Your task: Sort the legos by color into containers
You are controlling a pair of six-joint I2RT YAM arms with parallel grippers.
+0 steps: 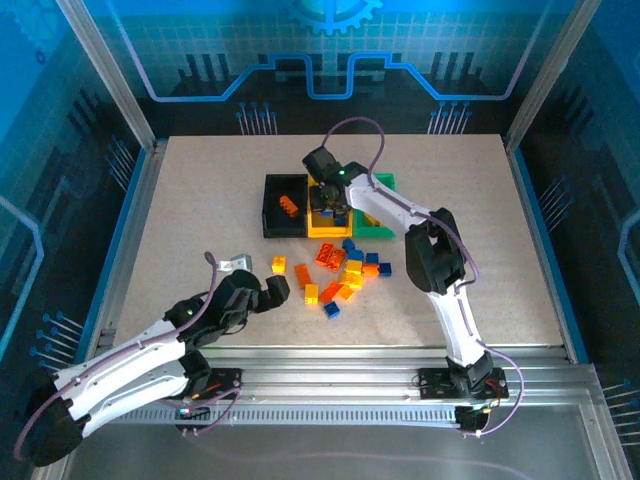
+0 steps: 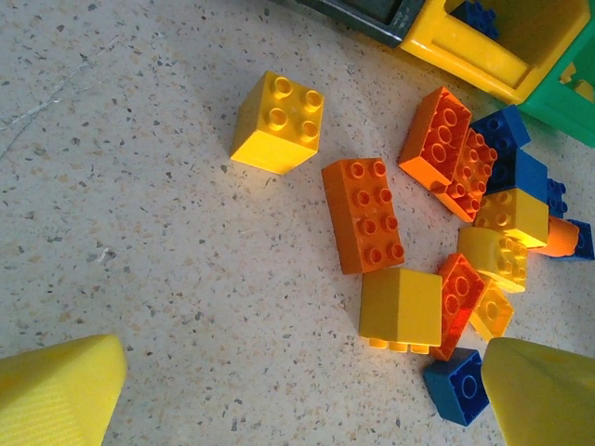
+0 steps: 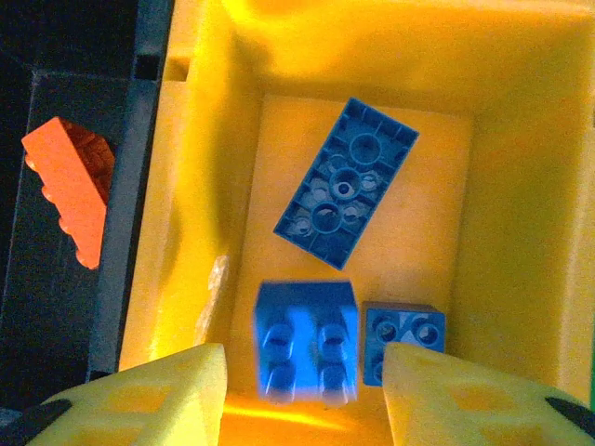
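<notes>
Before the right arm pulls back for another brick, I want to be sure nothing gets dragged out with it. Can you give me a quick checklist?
1. Right gripper over the yellow bin: ok.
2. Blurred blue brick free of that gripper: ok, gaps on both sides.
3. Yellow bin holds blue bricks only: ok, three seen.
4. Left gripper open above the loose bricks: ok.
5. Green bin contents: cannot tell, the arm covers it.
</notes>
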